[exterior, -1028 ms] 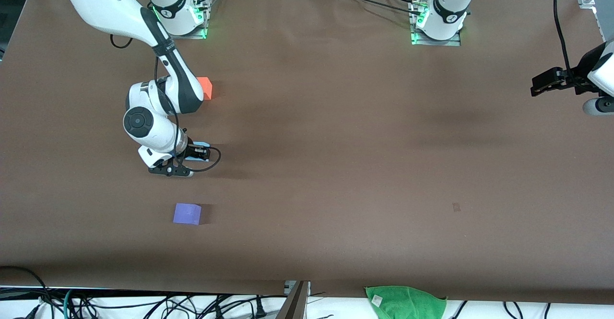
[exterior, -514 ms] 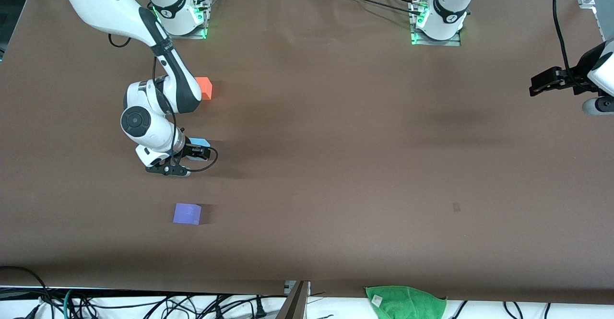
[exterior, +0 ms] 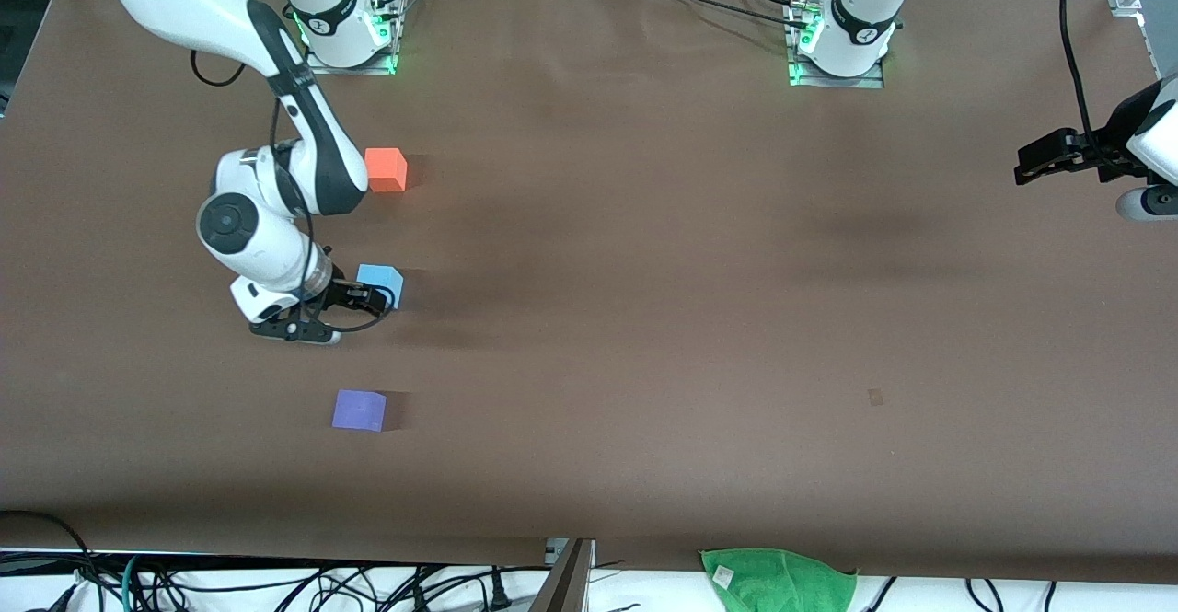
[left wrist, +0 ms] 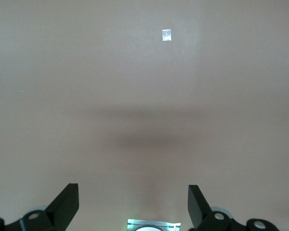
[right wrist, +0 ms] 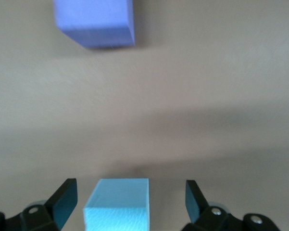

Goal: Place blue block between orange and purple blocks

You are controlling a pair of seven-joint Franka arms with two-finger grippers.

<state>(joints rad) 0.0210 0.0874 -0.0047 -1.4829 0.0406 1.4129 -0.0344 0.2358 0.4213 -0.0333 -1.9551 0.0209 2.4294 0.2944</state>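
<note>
The blue block [exterior: 379, 282] sits on the brown table between the orange block [exterior: 386, 169], which is farther from the front camera, and the purple block [exterior: 359, 409], which is nearer. My right gripper [exterior: 361, 297] is open just above the blue block. In the right wrist view its gripper [right wrist: 130, 199] straddles the blue block [right wrist: 118, 204] with a gap on each side, and the purple block [right wrist: 96, 21] lies ahead. My left gripper [exterior: 1035, 163] waits open over the left arm's end of the table, and its wrist view shows the gripper [left wrist: 133, 201] empty.
A green cloth [exterior: 778, 578] lies past the table's near edge. A small dark mark [exterior: 875, 397] is on the table toward the left arm's end. A small pale tag [left wrist: 167, 35] shows in the left wrist view. Cables run along the near edge.
My right arm and hand have shifted toward the right arm's end of the table, uncovering the blue and orange blocks. The blue block has stayed where it was. The left arm has not moved.
</note>
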